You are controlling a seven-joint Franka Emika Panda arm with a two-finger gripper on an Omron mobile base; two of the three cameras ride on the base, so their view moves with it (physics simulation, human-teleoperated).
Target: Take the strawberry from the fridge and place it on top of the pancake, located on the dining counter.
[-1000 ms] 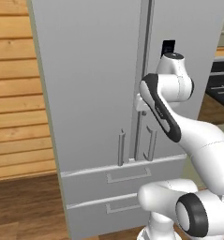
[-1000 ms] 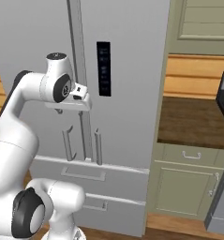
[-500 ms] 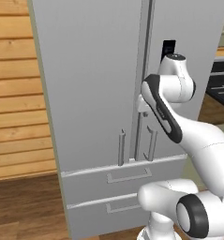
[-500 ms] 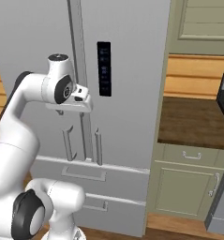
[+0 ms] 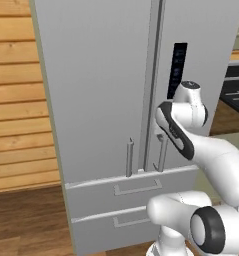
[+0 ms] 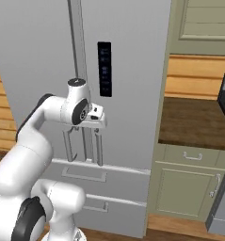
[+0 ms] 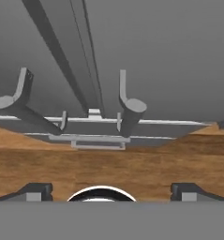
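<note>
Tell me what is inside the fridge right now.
Nothing inside can be seen: both doors of the fridge are shut, as are its two bottom drawers. Shelves and any strawberry are hidden. The open gripper is near the handles.

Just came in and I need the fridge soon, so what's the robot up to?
The white arm is reaching at the closed fridge. Its gripper hangs open right in front of the two vertical door handles, near their upper ends, gripping nothing. Both doors and the bottom drawers are shut, so nothing has come out of the fridge.
</note>
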